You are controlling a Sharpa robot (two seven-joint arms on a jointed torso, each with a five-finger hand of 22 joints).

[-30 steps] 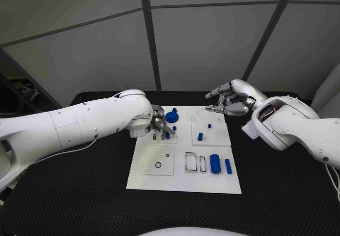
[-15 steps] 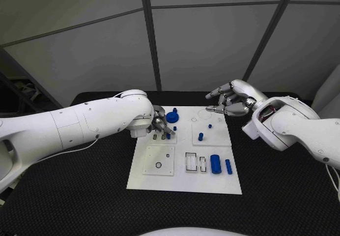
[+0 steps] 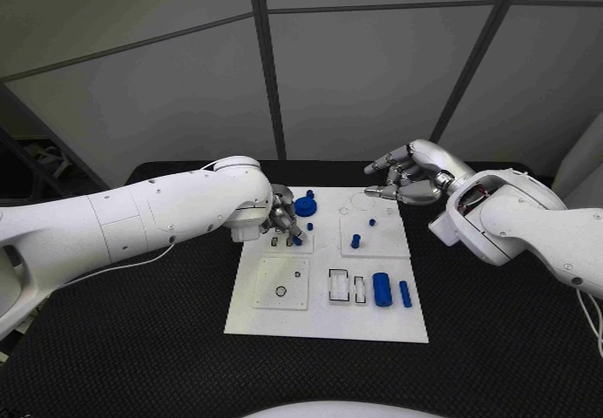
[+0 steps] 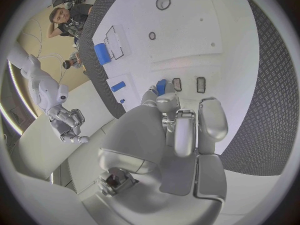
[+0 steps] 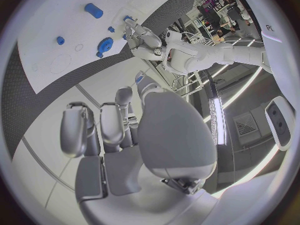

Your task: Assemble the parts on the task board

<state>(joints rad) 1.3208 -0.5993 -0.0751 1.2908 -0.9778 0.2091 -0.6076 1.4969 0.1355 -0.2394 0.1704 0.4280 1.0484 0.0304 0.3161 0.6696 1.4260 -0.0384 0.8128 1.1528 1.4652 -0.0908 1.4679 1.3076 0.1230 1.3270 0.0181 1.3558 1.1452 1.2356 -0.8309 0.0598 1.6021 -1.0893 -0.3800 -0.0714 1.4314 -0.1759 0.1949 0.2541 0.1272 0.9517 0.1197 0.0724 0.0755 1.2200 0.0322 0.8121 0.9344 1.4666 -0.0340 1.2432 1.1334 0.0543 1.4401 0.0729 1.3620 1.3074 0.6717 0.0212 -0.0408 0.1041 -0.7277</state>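
on the white task board [image 3: 327, 309], the left hand [image 3: 284, 223] seemingly pinches a small blue part [image 4: 162, 87].

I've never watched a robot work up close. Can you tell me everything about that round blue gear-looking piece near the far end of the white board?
The blue gear is a flat, round, toothed disc, plastic by its look, with a small blue part at its far edge. It lies flat on the task board near the far edge, left of centre. The left robot hand works just beside it, at the slots nearer the robot; whether a finger touches the gear cannot be told. The right robot hand hovers apart from it, beyond the board's far right corner.
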